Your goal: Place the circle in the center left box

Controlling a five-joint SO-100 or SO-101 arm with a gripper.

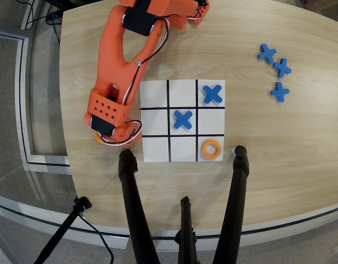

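The white 3x3 board [156, 94] lies mid-table in the overhead view. One orange ring [211, 149] lies in the bottom cell of its right column. The middle cell of that column [211, 121] is bare white. Blue crosses sit in the top right cell [212, 94] and the central cell [183, 119]. My orange gripper [111, 133] points down just left of the board's lower left corner. Its jaws are hidden under the wrist body. A sliver of orange [98, 138] shows beneath it; I cannot tell whether that is a ring.
Three spare blue crosses [279, 69] lie on the table at the right. Black tripod legs [130, 203] [236, 192] stand on the table's near edge just below the board. The arm's body [122, 49] runs from the top edge down the board's left.
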